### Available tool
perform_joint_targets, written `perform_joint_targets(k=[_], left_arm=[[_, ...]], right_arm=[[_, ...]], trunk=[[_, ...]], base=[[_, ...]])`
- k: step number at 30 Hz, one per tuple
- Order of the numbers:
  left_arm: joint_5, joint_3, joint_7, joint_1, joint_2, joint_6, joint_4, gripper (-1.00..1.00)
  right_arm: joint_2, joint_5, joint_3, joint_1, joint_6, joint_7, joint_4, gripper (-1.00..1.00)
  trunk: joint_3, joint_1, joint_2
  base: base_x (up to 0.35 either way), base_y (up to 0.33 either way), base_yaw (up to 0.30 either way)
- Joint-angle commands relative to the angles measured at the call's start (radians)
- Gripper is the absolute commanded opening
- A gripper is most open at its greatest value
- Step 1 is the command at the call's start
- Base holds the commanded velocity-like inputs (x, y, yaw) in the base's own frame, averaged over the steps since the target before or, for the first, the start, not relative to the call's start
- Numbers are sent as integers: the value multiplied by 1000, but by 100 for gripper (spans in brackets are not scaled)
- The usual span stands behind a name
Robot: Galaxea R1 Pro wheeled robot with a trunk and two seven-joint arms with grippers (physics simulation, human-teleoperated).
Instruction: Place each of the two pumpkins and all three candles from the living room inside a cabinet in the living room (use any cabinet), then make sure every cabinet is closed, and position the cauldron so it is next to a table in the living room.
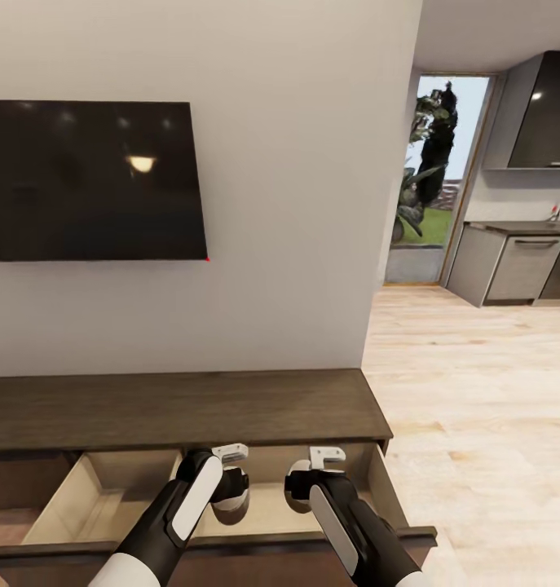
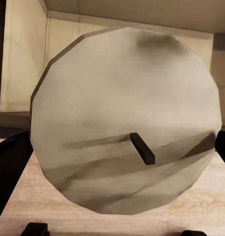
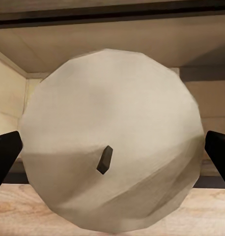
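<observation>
Here, both arms reach into the open drawer of the cabinet (image 1: 182,408), each with a candle.

Head view: the left end effector (image 1: 231,493) and right end effector (image 1: 300,489) hang over the beige drawer (image 1: 108,497), below the television (image 1: 92,179). Left wrist view: a pale candle (image 2: 125,128) with a dark wick sits clamped between the fingers (image 2: 12,172). Right wrist view: another candle (image 3: 110,147) is gripped likewise, above the drawer interior.

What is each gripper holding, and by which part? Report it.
Each holds a candle by its round sides, jaws either side: left gripper its candle, right gripper its candle, over the open cabinet drawer.
</observation>
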Motion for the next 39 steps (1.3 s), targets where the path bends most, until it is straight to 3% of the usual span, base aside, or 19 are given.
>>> perform_joint_targets(k=[1,5,14,39], left_arm=[[9,-2,12,-1,0,1,-1,-100],[8,-3,12,-1,0,1,-1,-100],[9,-2,12,-1,2,-30,-2,-100],[7,-1,12,-1,6,-34,9,-100]], right_arm=[[0,-9,2,-1,2,-9,-1,-100],[0,-10,2,-1,2,-9,0,-100],[0,-9,2,-1,1,-9,0,-100],[0,-8,2,-1,2,-9,0,-100]], trunk=[[-4,4,-8],[-17,19,-36],[-17,19,-36],[-17,19,-36]], base=[[0,0,0],[0,0,0],[0,0,0],[81,5,0]])
